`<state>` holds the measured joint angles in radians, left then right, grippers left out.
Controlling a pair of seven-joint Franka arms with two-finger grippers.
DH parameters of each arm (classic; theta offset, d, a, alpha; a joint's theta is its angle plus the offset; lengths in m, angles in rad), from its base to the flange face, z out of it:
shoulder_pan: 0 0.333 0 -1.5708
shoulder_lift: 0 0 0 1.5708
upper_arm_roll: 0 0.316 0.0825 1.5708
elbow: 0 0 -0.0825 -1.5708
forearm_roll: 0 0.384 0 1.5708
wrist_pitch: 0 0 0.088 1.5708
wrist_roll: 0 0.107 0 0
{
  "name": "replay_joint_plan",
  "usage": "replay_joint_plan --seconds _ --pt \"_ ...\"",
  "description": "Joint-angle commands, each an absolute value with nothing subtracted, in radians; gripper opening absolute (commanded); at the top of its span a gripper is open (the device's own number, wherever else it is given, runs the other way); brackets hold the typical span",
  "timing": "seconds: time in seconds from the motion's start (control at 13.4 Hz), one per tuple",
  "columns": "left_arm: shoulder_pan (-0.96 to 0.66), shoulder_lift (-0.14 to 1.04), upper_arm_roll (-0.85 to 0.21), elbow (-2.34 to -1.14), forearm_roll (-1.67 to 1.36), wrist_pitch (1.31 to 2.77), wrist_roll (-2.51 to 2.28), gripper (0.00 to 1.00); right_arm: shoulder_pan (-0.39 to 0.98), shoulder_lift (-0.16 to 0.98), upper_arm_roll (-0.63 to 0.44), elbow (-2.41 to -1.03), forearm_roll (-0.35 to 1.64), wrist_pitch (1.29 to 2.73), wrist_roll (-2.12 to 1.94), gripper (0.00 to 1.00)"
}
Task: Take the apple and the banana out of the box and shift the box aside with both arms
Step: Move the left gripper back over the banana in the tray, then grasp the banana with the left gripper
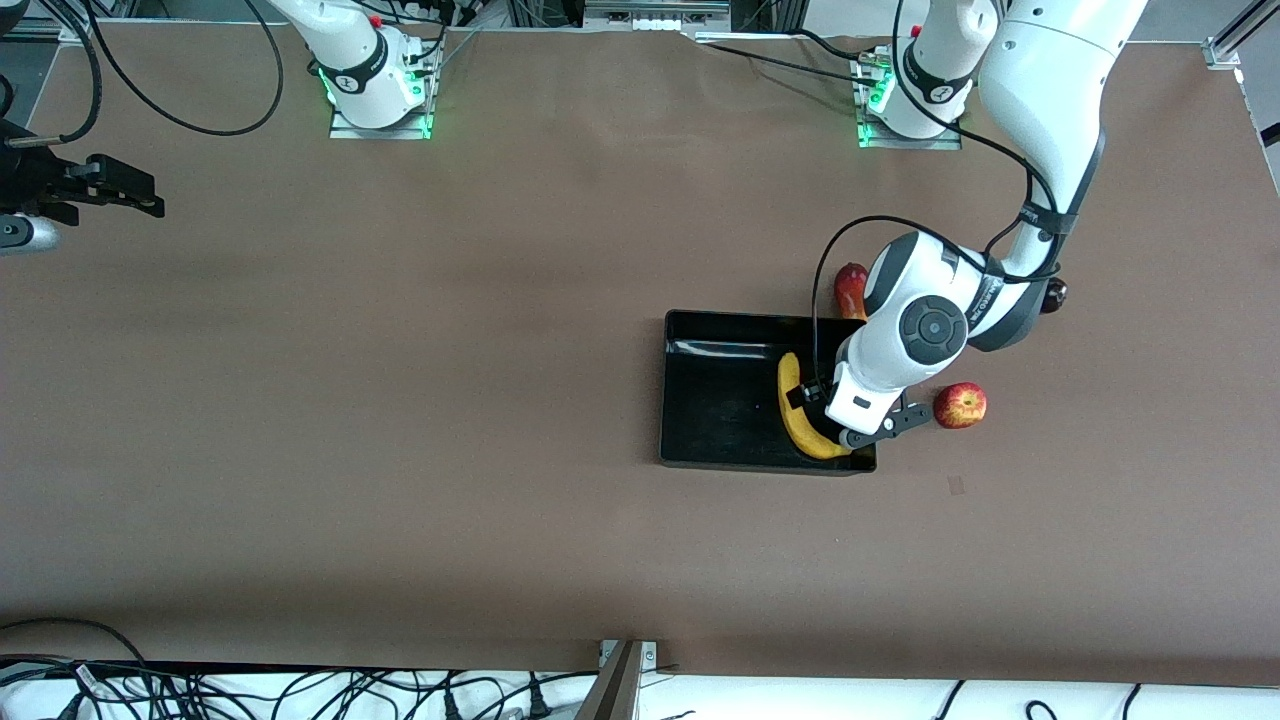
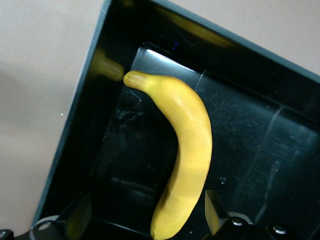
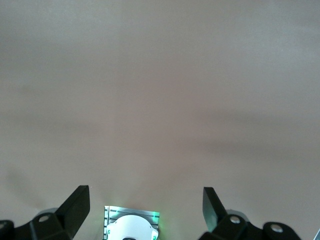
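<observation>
Three of four fruits are out: apple [image 1: 960, 405] and two others on the table beside the box [image 1: 700, 400], banana [image 1: 805, 425] inside under the spread-open left gripper [image 1: 850, 420]; right gripper [image 1: 130, 195] waits, open.

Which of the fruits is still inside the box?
Only the banana: it lies in the box under the open left gripper. The apple and the other two fruits lie on the table outside it.
</observation>
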<state>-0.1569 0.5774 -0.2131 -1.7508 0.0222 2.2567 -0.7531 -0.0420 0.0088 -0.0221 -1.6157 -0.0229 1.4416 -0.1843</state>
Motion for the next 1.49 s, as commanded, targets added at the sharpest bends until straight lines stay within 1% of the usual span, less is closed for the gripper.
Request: replay_joint_plan --seconds 0.0,0.52,0.67,1.04,1.12,1.27,1.34,1.42 --pt "-0.204 0.617 -0.184 -1.718 0.058 2.307 -0.828 1.0 -0.054 0.014 -0.015 -1.6 -0.005 1.433 -0.178 1.0" --pt "-0.23 0.689 -0.184 -1.721 0.087 2.379 -0.905 1.0 -0.054 0.014 -0.015 -1.6 -0.005 1.433 -0.178 1.0" --pt "-0.232 0.699 -0.184 -1.721 0.132 2.397 -0.948 1.0 -0.054 0.014 -0.015 -1.6 -0.005 1.431 -0.178 1.0" --pt "-0.232 0.712 -0.184 -1.721 0.135 2.402 -0.957 1.0 -0.054 0.014 -0.015 -1.6 -0.003 1.431 -0.178 1.0" --pt "-0.232 0.712 -0.184 -1.721 0.135 2.402 -0.963 0.78 -0.054 0.014 -0.015 -1.6 -0.005 1.431 -0.178 1.0" --pt "-0.232 0.71 -0.184 -1.721 0.14 2.401 -0.977 0.12 -0.054 0.014 -0.015 -1.6 -0.003 1.431 -0.178 1.0" --pt "-0.232 0.71 -0.184 -1.721 0.15 2.401 -0.976 0.0 -0.052 0.014 -0.015 -1.6 -0.003 1.43 -0.178 1.0" --pt "-0.232 0.71 -0.184 -1.721 0.153 2.401 -0.976 0.0 -0.052 0.014 -0.015 -1.601 -0.003 1.43 -0.178 1.0"
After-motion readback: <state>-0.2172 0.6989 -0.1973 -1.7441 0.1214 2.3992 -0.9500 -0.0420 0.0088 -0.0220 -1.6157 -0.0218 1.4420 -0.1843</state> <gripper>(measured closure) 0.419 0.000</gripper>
